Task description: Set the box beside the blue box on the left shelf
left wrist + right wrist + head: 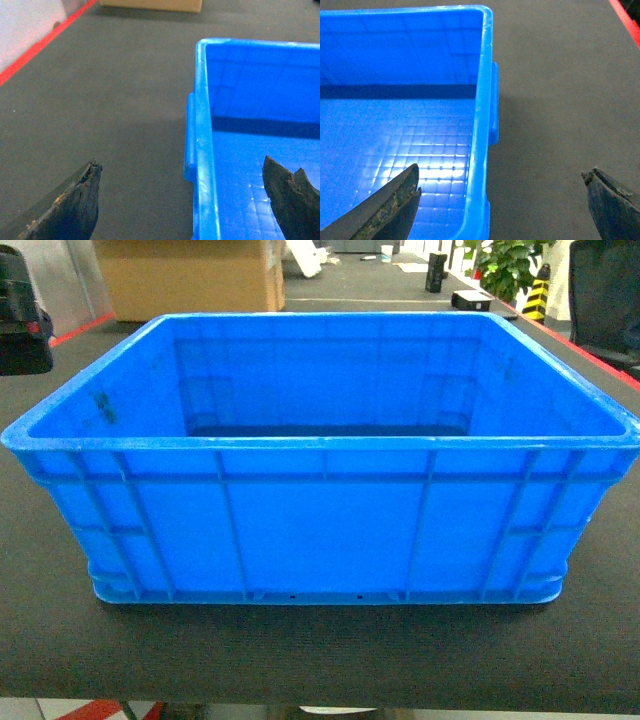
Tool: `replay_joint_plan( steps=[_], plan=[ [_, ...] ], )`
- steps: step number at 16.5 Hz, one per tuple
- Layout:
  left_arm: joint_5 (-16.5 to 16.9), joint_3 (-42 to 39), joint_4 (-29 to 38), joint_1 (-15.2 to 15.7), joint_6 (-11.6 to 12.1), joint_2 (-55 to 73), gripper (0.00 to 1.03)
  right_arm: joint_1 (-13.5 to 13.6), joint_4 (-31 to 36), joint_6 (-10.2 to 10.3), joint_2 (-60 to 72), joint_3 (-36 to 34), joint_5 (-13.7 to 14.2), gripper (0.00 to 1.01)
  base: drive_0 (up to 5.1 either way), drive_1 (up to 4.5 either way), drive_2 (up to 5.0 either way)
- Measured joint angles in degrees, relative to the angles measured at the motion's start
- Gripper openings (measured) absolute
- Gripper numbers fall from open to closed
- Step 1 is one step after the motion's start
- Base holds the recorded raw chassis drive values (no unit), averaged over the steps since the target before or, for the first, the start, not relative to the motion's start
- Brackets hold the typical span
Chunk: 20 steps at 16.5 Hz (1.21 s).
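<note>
Blue box on the dark counter, each hand spread wide over one of its side walls.

The box is a large, bright-blue, open-topped plastic crate with a thick rim, upright ribs on its walls, small notches along the base and a gridded floor; nothing can be seen inside it. It sits near the counter's front edge, about centred. The left hand is released, one finger outside the left wall and the other above the inside; the right hand is likewise released, astride the right wall. The counter is covered in a dark grey, finely textured mat with red strips at its left and right edges. Beyond its far edge stand a big cardboard box, a leafy plant and a yellow-and-black striped post.
</note>
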Motion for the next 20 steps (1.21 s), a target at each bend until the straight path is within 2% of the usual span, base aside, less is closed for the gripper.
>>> replay_joint_plan(
  steps=[2, 4, 7, 10, 14, 15, 16, 17, 20],
  plan=[
    [0.1, 6.2, -4.3, 0.4, -0.2, 6.4, 0.98, 0.1, -3.4, 1.0, 9.5, 8.8, -0.1, 0.98, 0.0, 0.00, 0.0],
    [0.5, 9.5, -7.5, 0.4, -0.5, 10.5, 0.98, 0.4, -4.9, 1.3, 15.5, 13.3, -0.3, 0.98, 0.0, 0.00, 0.0],
    [0.8, 11.2, -10.0, 0.3, -1.7, 14.1, 0.98, 0.5, -7.1, 1.7, 20.5, 15.6, -0.3, 0.98, 0.0, 0.00, 0.0],
    [0.8, 11.6, -10.2, 0.0, -1.7, 14.6, 0.98, 0.8, -8.0, 2.6, 20.8, 16.0, -1.5, 0.98, 0.0, 0.00, 0.0],
    [0.9, 12.2, -10.5, -0.1, -1.9, 14.7, 0.98, 0.8, -8.2, 2.6, 21.0, 16.2, -1.8, 0.96, 0.0, 0.00, 0.0],
    [0.9, 12.2, -10.6, -0.2, -1.9, 14.8, 0.98, 0.8, -8.3, 2.6, 21.0, 16.2, -1.8, 0.93, 0.0, 0.00, 0.0],
    [1.2, 12.5, -11.2, -0.2, -2.1, 14.9, 0.98, 0.8, -8.5, 2.6, 21.1, 16.2, -1.8, 0.84, 0.0, 0.00, 0.0],
    [1.1, 12.6, -11.8, -0.2, -2.4, 15.0, 0.92, 0.8, -8.6, 2.5, 21.1, 16.2, -1.7, 0.73, 0.0, 0.00, 0.0],
    [1.1, 12.6, -12.4, -0.2, -2.7, 15.0, 0.61, 0.8, -8.7, 2.2, 21.1, 16.2, -1.7, 0.42, 0.0, 0.00, 0.0]
  ],
)
